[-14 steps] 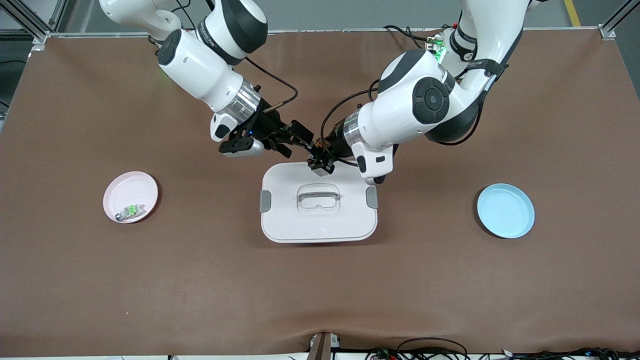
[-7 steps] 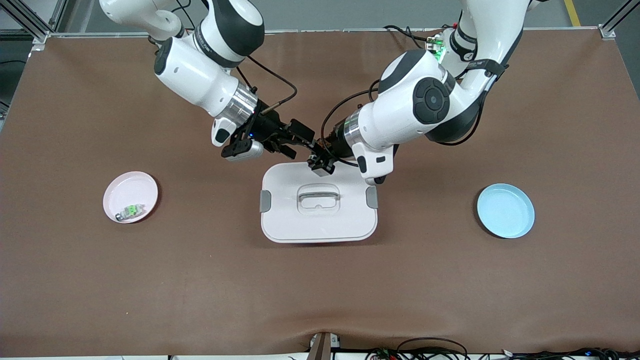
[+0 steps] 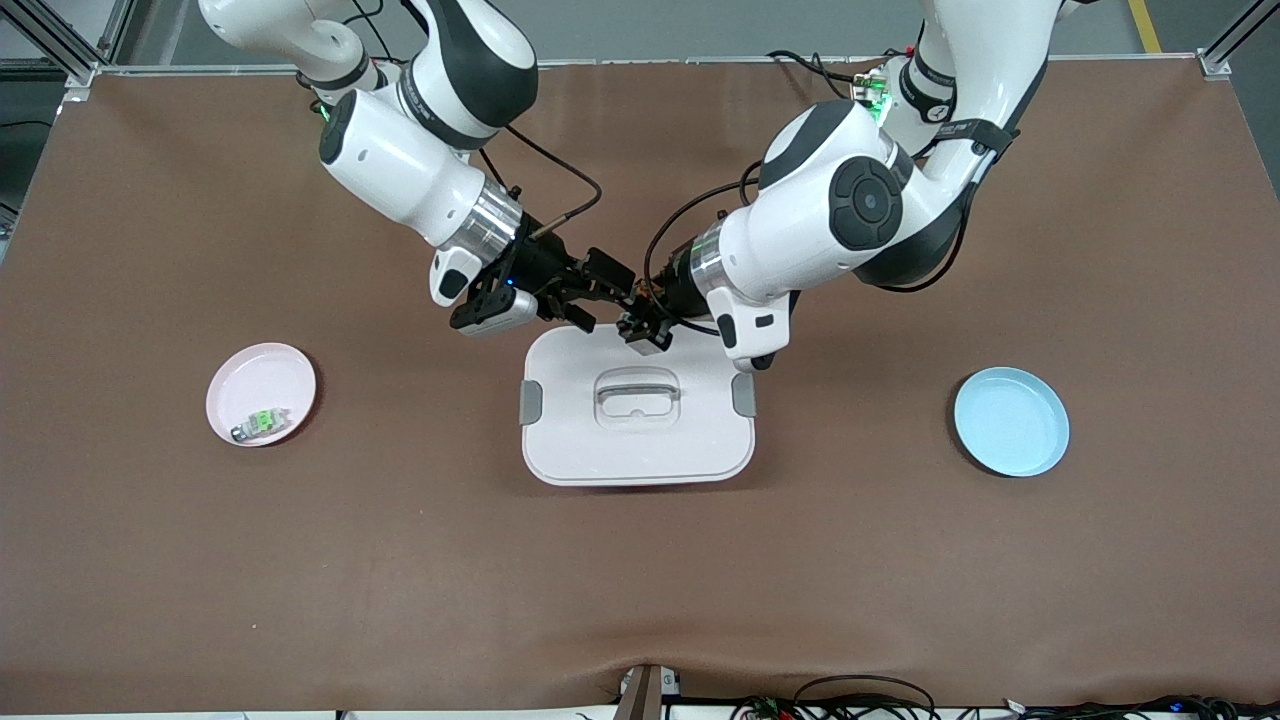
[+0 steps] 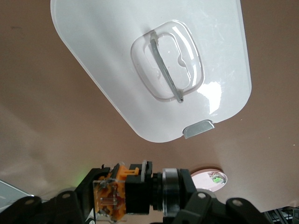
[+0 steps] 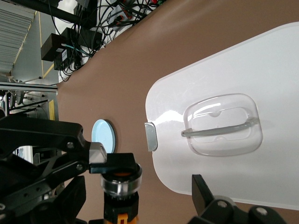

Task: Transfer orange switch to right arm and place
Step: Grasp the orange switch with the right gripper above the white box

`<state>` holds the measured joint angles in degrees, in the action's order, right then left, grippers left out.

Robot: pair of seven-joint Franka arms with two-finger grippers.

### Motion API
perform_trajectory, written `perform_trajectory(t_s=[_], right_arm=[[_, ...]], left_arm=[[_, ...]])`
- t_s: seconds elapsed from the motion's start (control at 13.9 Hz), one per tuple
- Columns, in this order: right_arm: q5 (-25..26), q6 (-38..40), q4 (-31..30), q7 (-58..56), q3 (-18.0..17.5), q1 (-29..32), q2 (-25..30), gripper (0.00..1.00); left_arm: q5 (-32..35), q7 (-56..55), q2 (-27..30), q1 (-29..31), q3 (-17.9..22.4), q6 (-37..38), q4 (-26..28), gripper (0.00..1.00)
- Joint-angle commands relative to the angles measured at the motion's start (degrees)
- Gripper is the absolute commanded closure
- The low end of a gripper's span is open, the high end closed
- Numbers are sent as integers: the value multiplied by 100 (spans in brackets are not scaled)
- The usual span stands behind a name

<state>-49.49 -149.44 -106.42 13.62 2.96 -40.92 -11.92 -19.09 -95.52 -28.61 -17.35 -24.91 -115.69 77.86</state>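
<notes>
My left gripper (image 3: 640, 325) is shut on the orange switch (image 4: 124, 193) and holds it in the air over the white lid's edge nearest the robots' bases. It grips the switch end to end, with one finger on the capped end and the other on the orange terminal end. In the right wrist view the switch (image 5: 120, 186) shows its silver ring and orange cap. My right gripper (image 3: 595, 295) is open. Its fingers (image 5: 202, 192) stand on either side of the switch without touching it.
The white lid (image 3: 637, 440) with a clear handle lies mid-table. A pink plate (image 3: 262, 375) at the right arm's end holds a small green-and-grey switch (image 3: 260, 423). A blue plate (image 3: 1010, 421) sits at the left arm's end.
My right gripper has moved closer to my left gripper, so its open fingers now sit around the held switch. My left gripper has barely moved.
</notes>
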Motion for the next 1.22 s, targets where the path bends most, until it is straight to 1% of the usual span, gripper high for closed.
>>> perform_trajectory(t_s=[0.0, 0.29, 0.36, 0.5, 0.72, 0.79, 1.01, 1.08, 1.15], right_arm=[[-175, -33, 262, -131, 21, -66, -196, 0], [-175, -33, 297, -131, 21, -74, -267, 0], [-175, -33, 306, -131, 21, -74, -276, 2], [-175, -24, 341, -131, 12, -74, -302, 31], [-175, 11, 359, -122, 12, -74, -302, 67], [-184, 20, 359, -122, 12, -74, -302, 77], [-175, 20, 359, -122, 21, -74, -302, 97], [-175, 20, 359, -122, 21, -74, -302, 100], [-175, 20, 359, -122, 21, -74, -302, 100]], left_arm=[[-77, -125, -39, -32, 21, -7, -113, 100], [-77, -133, -22, -32, 21, -7, -122, 100], [-77, -133, -22, -32, 30, -7, -122, 100], [-77, -133, -39, -41, 30, -7, -122, 100], [-77, -133, -31, -41, 30, -7, -122, 100], [-77, -133, -31, -32, 30, -7, -122, 100], [-77, -125, -31, -32, 30, -7, -122, 100], [-77, -125, -22, -23, 30, -7, -122, 100], [-77, -125, -22, -23, 30, -7, -122, 100]])
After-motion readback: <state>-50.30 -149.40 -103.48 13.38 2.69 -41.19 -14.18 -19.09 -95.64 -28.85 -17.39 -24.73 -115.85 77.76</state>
